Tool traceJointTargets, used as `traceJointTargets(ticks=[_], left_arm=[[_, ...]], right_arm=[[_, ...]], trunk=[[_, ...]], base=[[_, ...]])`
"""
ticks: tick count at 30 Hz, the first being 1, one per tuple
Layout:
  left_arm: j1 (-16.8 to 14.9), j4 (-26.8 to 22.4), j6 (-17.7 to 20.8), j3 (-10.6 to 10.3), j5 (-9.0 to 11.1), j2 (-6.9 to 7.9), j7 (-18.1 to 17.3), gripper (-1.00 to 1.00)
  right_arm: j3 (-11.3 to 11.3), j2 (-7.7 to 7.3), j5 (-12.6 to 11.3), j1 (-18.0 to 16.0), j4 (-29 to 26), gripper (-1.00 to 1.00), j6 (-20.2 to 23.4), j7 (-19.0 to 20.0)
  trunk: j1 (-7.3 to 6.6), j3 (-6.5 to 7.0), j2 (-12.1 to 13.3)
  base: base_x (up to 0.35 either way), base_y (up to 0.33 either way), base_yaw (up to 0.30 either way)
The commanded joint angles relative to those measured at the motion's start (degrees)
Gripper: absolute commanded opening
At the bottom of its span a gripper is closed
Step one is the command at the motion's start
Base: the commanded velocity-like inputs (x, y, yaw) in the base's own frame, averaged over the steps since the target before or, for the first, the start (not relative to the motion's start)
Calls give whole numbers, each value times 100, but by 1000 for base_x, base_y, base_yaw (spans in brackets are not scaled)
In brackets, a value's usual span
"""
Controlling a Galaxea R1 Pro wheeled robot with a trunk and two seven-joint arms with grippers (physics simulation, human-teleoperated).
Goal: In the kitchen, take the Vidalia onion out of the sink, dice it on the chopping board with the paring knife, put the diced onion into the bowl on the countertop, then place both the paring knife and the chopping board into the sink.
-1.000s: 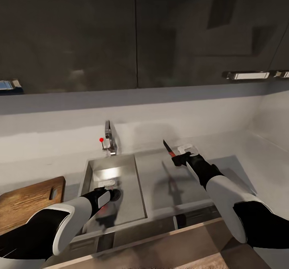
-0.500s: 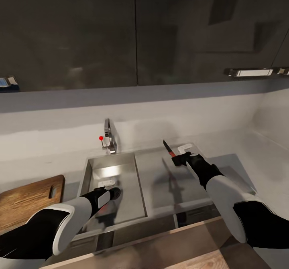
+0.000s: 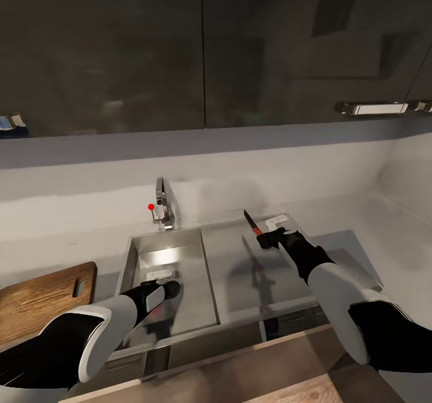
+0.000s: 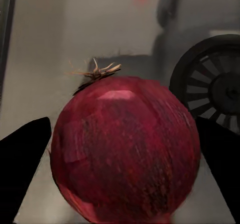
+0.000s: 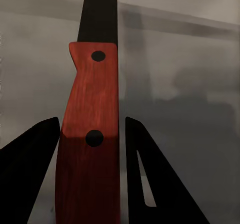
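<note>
A dark-red Vidalia onion [image 4: 125, 154] with a dry root tuft sits between my left gripper's [image 4: 122, 121] black fingers, which press on both its sides beside the round drain [image 4: 220, 88]. In the head view, that left gripper [image 3: 165, 290] is low inside the steel sink [image 3: 180, 253]. My right gripper [image 3: 267, 236] hangs above the drainboard, shut on the paring knife [image 3: 252, 223], whose dark blade points up and away. The knife's red handle [image 5: 90, 144] lies between the right gripper's [image 5: 91, 120] fingers. The chopping board [image 3: 42, 298] lies on the countertop [image 3: 72, 241] left of the sink. The bowl is out of view.
A chrome tap [image 3: 162, 211] with a red-tipped lever stands behind the sink. The flat grey drainboard [image 3: 240, 283] extends right of the basin. Dark wall cabinets [image 3: 204, 48] hang above, and a pale wall closes the right corner.
The head view has shifted slightly, but the board sits in nearly the same place in the picture. Both arms keep their poses and their holds.
</note>
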Motion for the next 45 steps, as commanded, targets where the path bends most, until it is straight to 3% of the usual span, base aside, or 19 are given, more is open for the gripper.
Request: traceJointTargets(ticks=[1,21,29,33,35,45], left_arm=[[-9,8,17,-47,34,-3,12,-100],[-9,-198,26,-46,23,-15,5,-100],[-9,-996,206,-33,25,-29,19,-100],[-9,-1555,665,-51,19,-23,20,-100],[-9,-2098,1167,-61,7,-7,20,-100],[-9,-2954,1573,-65,2,23,21,-100]], right_arm=[[5,0,61,-4,-11,-100,30,24],[13,20,61,-4,-11,-100,30,24],[14,27,61,-4,-4,-100,30,24],[14,30,61,-4,-1,-100,30,24],[14,37,61,-4,5,-100,30,24],[14,38,61,-4,23,-100,22,22]], trunk=[[4,-13,-13],[4,-13,-13],[4,-13,-13],[4,-13,-13],[4,-13,-13],[4,-13,-13]], base=[[0,0,0],[0,0,0],[0,0,0],[0,0,0],[0,0,0],[0,0,0]])
